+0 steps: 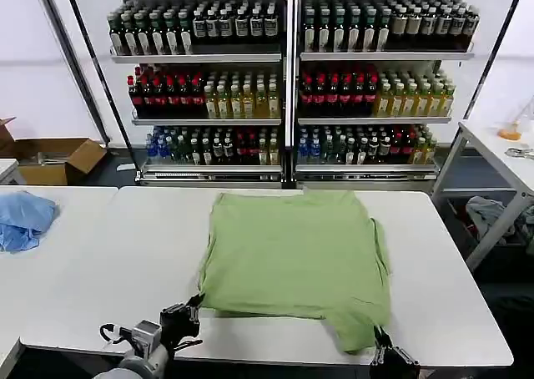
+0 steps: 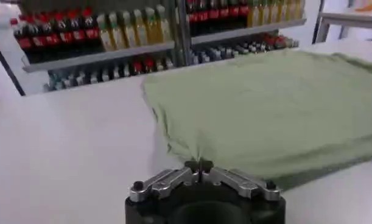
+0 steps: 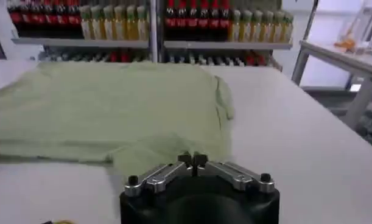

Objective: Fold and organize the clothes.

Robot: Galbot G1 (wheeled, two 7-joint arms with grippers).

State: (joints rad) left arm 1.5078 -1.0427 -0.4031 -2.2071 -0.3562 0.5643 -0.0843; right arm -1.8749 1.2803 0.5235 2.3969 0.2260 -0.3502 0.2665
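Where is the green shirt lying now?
In the head view, the green shirt lies flat mid-table, its near edge between both pincers.

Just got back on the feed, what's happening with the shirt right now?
The green shirt lies spread on the white table, partly folded. The left gripper is shut on its near left corner, and the right gripper is shut on the near right corner, both at the table's front edge. A blue cloth sits on the neighbouring table.

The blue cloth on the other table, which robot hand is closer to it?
Left. The left gripper sits at the shirt's near left corner, on the blue cloth's side. The right gripper is at the shirt's near right corner, farther away.
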